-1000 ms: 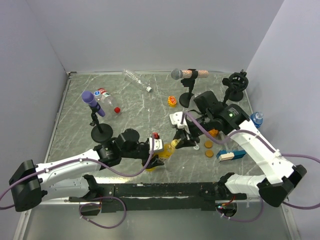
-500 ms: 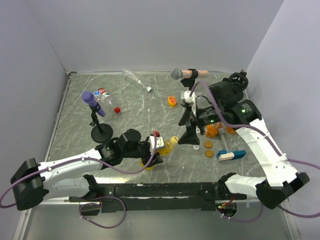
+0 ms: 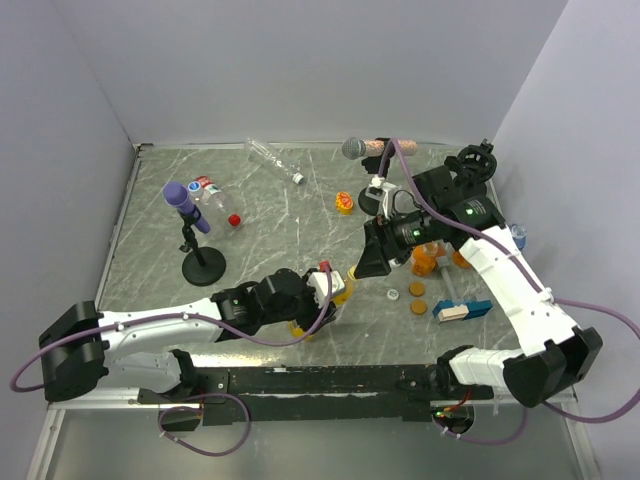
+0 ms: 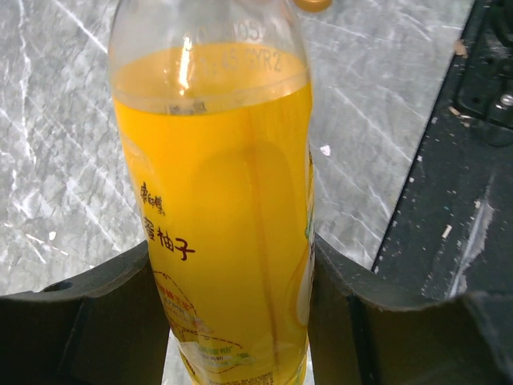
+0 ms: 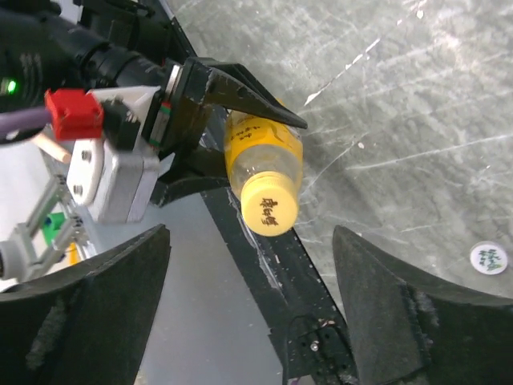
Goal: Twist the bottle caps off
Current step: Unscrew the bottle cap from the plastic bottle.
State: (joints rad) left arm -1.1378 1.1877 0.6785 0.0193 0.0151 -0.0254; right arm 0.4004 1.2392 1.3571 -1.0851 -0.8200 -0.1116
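Holding juice bottle [image 4: 216, 200]: left claw [image 4: 232, 329] clamps its labelled body; we judge it full, heavy, slick.
Cap [image 5: 270, 202]: small, perhaps ridged; nothing pinches its rim.
Right claw [image 5: 244, 317]: wide open, empty.

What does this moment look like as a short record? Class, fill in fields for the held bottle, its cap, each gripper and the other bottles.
held bottle: juice bottle, yellow-orange liquid, mostly full
cap: yellow cap, on the bottle's neck, not yet off
left gripper: left gripper shut on the juice bottle's body, one finger on each side
right gripper: right gripper open, facing the cap, no contact visible
other bottles: clear bottle lying at the back; red-capped bottle lying at back left
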